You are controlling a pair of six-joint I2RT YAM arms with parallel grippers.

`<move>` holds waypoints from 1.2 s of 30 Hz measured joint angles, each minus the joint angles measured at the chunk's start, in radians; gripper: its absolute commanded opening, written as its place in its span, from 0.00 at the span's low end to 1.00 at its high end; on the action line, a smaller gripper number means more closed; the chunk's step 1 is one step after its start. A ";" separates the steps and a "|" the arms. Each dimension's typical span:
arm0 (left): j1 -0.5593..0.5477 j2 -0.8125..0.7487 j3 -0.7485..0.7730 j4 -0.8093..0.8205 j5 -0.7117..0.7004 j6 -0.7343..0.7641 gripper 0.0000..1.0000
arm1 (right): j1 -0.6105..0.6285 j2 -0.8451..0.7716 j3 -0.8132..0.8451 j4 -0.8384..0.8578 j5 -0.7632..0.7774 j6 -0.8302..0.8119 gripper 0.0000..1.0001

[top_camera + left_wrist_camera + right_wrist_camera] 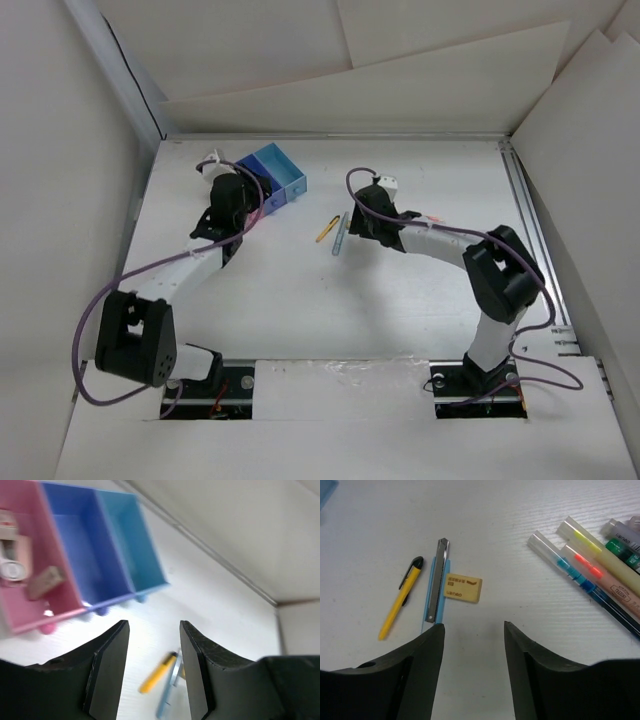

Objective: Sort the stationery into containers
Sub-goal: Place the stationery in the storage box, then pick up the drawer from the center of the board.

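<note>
The containers (100,565) are three joined bins: pink (30,615), dark blue and light blue (272,178). The pink bin holds a beige eraser (45,582) and white items. My left gripper (154,627) hovers open and empty near the bins (238,203). On the table lie a yellow pen (400,597), a blue-grey cutter (436,586) and a beige eraser (462,588). My right gripper (474,630) stands open just in front of the eraser, nothing between its fingers (375,215). Several highlighter pens (590,575) lie to the right.
The yellow pen (327,228) and cutter (341,233) lie mid-table between the two arms. White walls close in the table at the back and on both sides. A metal rail (530,230) runs along the right edge.
</note>
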 measured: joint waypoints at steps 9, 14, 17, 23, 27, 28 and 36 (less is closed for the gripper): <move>-0.044 -0.145 -0.187 0.108 0.178 -0.010 0.43 | 0.000 0.142 0.118 -0.082 0.014 0.019 0.59; -0.055 -0.179 -0.254 0.134 0.260 -0.025 0.43 | 0.000 0.191 0.178 -0.116 0.015 0.025 0.60; -0.056 -0.219 -0.286 0.151 0.286 -0.027 0.44 | 0.000 0.220 0.223 -0.123 0.017 0.029 0.59; -0.056 -0.274 -0.306 0.178 0.303 -0.018 0.44 | 0.000 0.250 0.264 -0.148 0.031 0.040 0.53; -0.056 -0.275 -0.306 0.187 0.302 -0.007 0.44 | 0.000 0.269 0.285 -0.153 0.044 0.053 0.38; -0.056 -0.275 -0.306 0.187 0.302 -0.005 0.44 | 0.000 0.270 0.285 -0.153 0.048 0.057 0.35; -0.056 -0.276 -0.311 0.193 0.301 0.001 0.44 | 0.006 0.246 0.270 -0.165 0.077 0.069 0.16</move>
